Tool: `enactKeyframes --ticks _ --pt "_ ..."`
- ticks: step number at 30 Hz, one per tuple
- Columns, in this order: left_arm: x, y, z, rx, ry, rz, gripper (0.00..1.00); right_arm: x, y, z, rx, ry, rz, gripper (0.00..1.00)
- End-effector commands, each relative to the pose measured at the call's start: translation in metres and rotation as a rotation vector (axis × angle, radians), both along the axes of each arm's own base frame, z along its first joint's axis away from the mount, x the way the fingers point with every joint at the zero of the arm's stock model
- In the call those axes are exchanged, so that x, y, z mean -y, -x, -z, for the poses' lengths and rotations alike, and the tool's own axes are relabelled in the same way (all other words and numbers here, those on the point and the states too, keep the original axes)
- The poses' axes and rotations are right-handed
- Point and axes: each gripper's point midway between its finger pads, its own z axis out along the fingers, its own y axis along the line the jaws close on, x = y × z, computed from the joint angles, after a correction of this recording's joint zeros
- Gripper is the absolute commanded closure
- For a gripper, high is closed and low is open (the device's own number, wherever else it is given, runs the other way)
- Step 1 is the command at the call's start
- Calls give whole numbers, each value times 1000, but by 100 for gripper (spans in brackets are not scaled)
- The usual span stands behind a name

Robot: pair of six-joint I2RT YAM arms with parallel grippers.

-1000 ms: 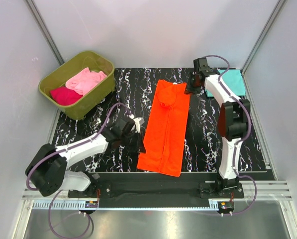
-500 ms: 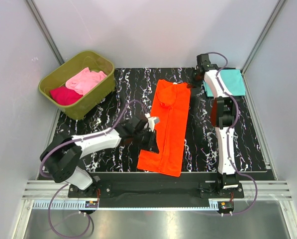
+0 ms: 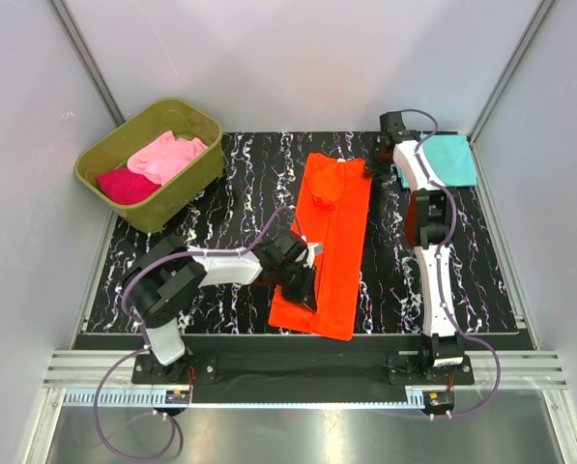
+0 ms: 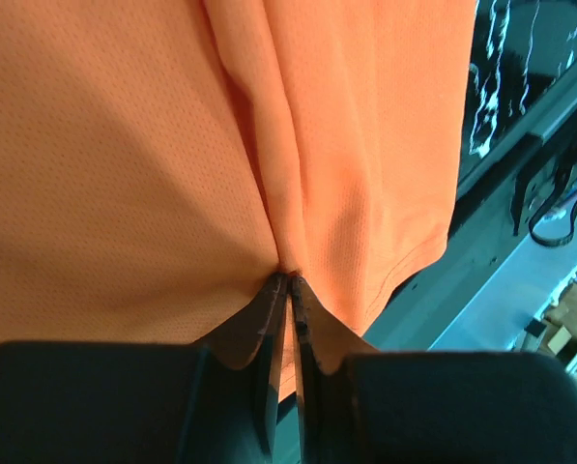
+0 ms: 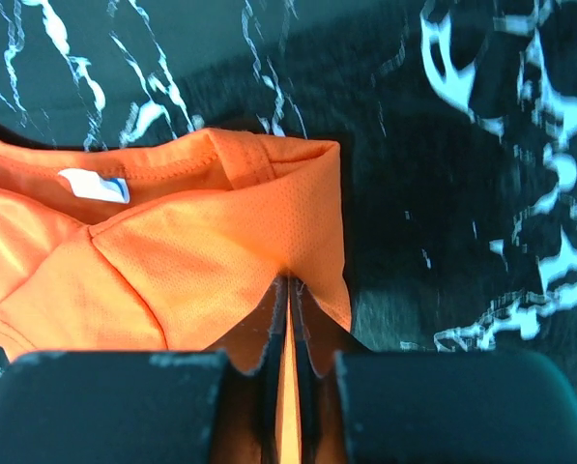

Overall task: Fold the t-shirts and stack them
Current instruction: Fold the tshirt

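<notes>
The bright orange t-shirt [image 3: 329,232] lies folded into a long strip down the middle of the black marbled mat. My left gripper [image 3: 304,283] sits on its near left part, and in the left wrist view the left gripper [image 4: 289,280] is shut on a pinch of the orange t-shirt [image 4: 124,145]. My right gripper [image 3: 373,170] is at the far right corner by the collar. In the right wrist view the right gripper [image 5: 288,281] is shut on the orange t-shirt [image 5: 191,251]. A teal t-shirt [image 3: 449,159] lies folded at the far right.
An olive-green tub [image 3: 193,180] stands at the far left, holding a light pink t-shirt [image 3: 168,153] and a magenta t-shirt [image 3: 126,186]. The mat [image 3: 220,193] ends at a black front rail [image 3: 298,360]. Grey walls close in both sides.
My left gripper has moved right and down onto the orange shirt's near left part. My right gripper has dropped onto the shirt's far right corner and shut.
</notes>
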Motion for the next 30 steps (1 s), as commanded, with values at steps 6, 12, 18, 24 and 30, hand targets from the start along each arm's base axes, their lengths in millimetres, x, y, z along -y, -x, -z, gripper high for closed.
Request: enactKeyframes --ticks 6,12,18,24,30 --pt "26 -28 -4 63 48 -67 85 7 -33 -2 136 57 -93 85" --pt "43 -33 -9 7 104 -133 82 -4 -48 -10 204 -2 -171 84" --pt "50 -45 -47 64 128 -125 76 6 -51 -24 215 -132 -138 81" --pt "47 -59 -83 152 139 -116 74 2 -51 -51 268 -260 -180 80" --pt "28 -59 -74 176 98 -137 74 18 -59 -66 277 -390 -106 85"
